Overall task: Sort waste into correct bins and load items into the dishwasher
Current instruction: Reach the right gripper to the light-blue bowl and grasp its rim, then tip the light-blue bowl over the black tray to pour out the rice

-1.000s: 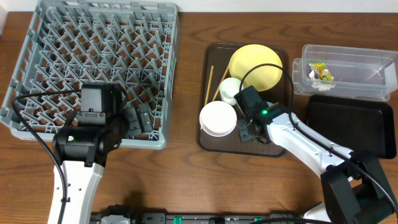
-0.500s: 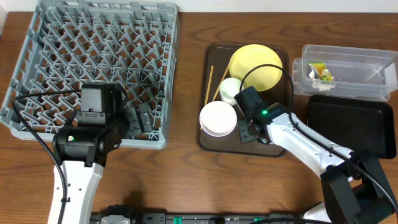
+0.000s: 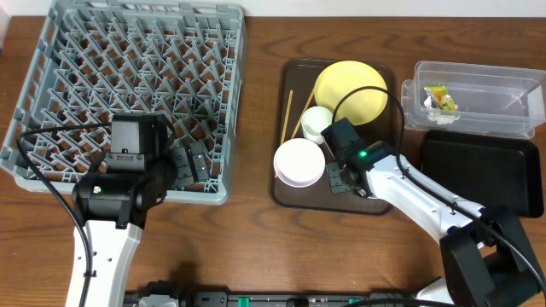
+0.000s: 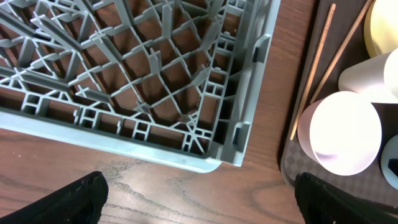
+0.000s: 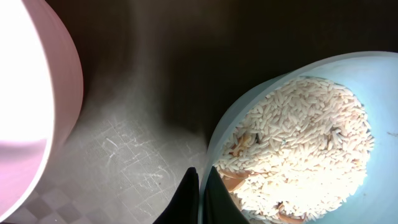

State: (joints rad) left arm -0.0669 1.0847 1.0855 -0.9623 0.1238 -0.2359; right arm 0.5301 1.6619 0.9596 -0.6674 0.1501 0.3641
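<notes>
**Right arm.** The right gripper point(image 5: 202, 190) is down on the dark brown serving tray point(image 3: 294, 198). Its jaws are narrow and pinch the near rim of the light blue bowl point(image 5: 379, 68), one finger inside the rim and one outside. The bowl extends ahead and to one side of the jaws and holds a heap of pale rice-like crumbs point(image 5: 298, 143). On the opposite side of the jaws, apart from them, stands the white bowl point(image 5: 25, 93). Bare tray floor lies between the two bowls.

**Left arm.** The left gripper point(image 4: 199, 193) hangs with its jaws wide and nothing between them. The bare wooden table point(image 4: 155, 193) lies directly beneath the jaws. The near corner of the grey dish rack point(image 4: 205, 134) is just ahead of them.

**Remaining items.**
- Beyond the right jaws on the serving tray are the small white cup point(image 3: 317, 124) and the round yellow plate point(image 3: 350, 89).
- Two wooden chopsticks point(image 3: 287, 115) lie along the tray's edge on the dish-rack side.
- Well to the outer side of the right jaws, the clear tub point(image 3: 486, 85) holds the yellow-green wrapper point(image 3: 438, 92) and crumpled white paper point(image 3: 444, 107).
- The black tray point(image 3: 503, 166) sits just beside the tub.
</notes>
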